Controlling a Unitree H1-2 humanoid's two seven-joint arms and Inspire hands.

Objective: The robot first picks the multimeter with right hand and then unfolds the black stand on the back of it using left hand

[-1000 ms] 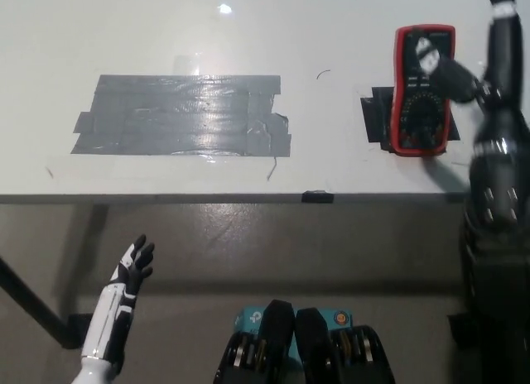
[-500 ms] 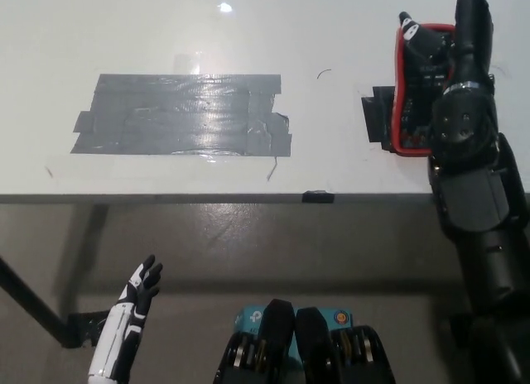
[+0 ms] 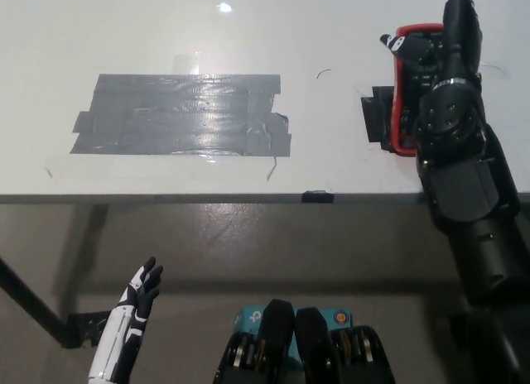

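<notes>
Right hand (image 3: 431,57) now further over multimeter (image 3: 407,86).

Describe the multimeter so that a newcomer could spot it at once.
Start at the white table and go to its right end, away from the grey tape patch. The multimeter lies there under the black right hand, the only red-edged thing.
</notes>
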